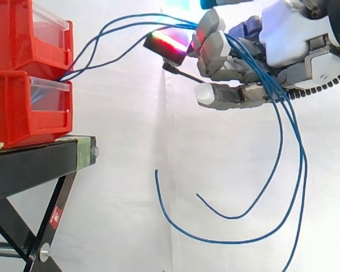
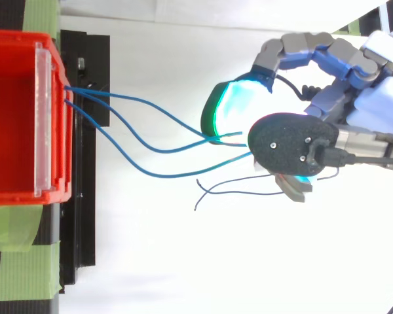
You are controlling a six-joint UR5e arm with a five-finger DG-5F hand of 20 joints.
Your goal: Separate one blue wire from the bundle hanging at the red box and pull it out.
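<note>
hand [image 1: 283,34] curled round the blue wires [image 2: 160,150] off the red box [image 1: 28,107]
the wires arch from the box's front across to its fingers, loose ends dangling below; it seems to hold several together, so i'd say one isn't singled out yet.

We record a black stand [image 1: 28,164] at the lower left of the side view. Its crossed legs [image 1: 51,224] carry a small red sticker [image 1: 55,215], and a bolt [image 1: 94,151] sits at its right end. Green tape [image 2: 26,261] lies on the stand at the lower left of the top view, with more at the upper left. A white curtain [image 1: 130,141] forms the backdrop.
</note>
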